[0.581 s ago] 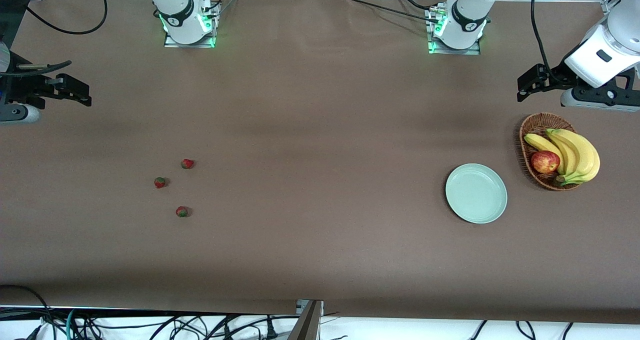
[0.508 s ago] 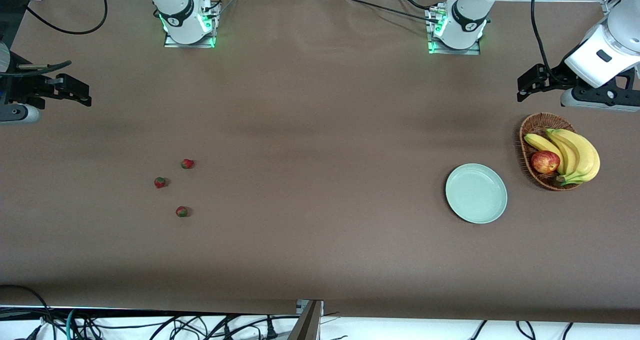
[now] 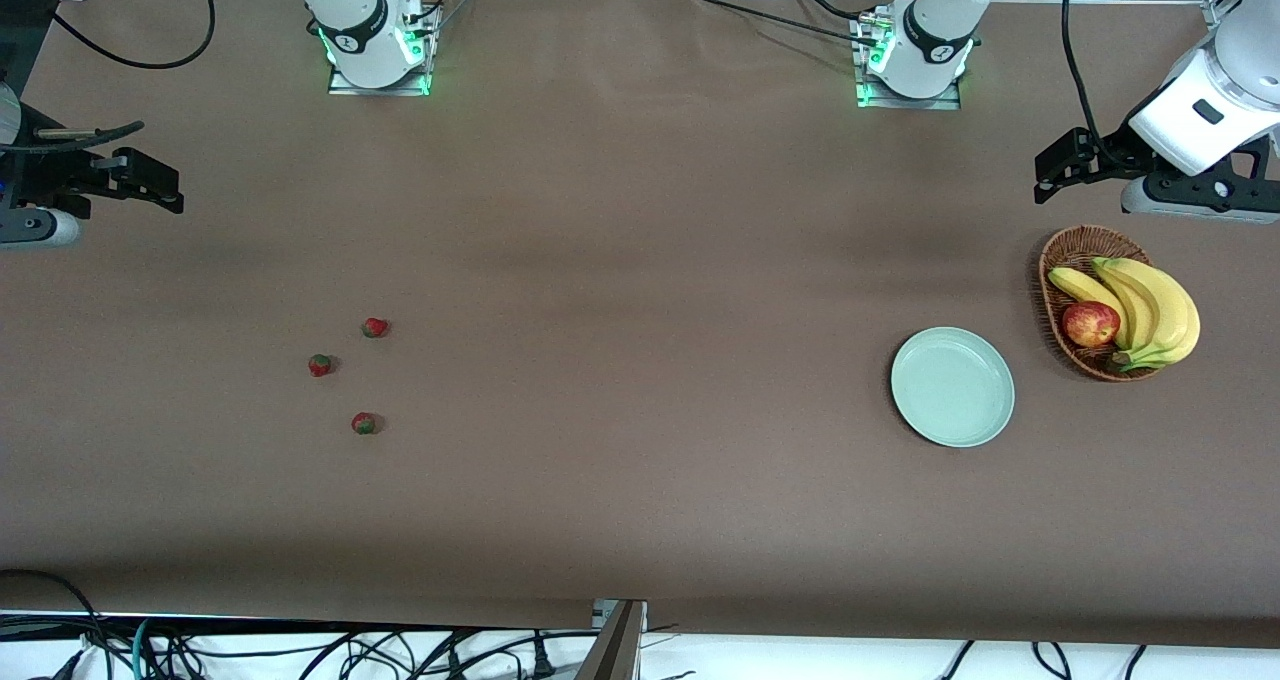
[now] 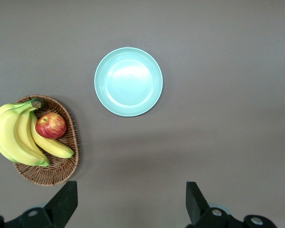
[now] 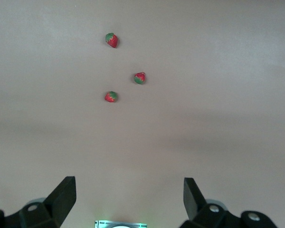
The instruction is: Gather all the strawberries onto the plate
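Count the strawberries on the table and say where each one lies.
3 small red strawberries, all on the brown table toward the right arm's end, none hidden: one farthest from the front camera, one between, one nearest it.

High front camera facing both bases, wrist cameras looking straight down, sharing plate (image 3: 952, 387) and strawberries (image 5: 139, 78)

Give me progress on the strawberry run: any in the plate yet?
None done. The plate holds nothing; all three strawberries lie on the table toward the right arm's end. Nothing in hand: the right pincer hangs open high above the berries, the left pincer open above the plate and fruit basket. All three picks and drops remain.
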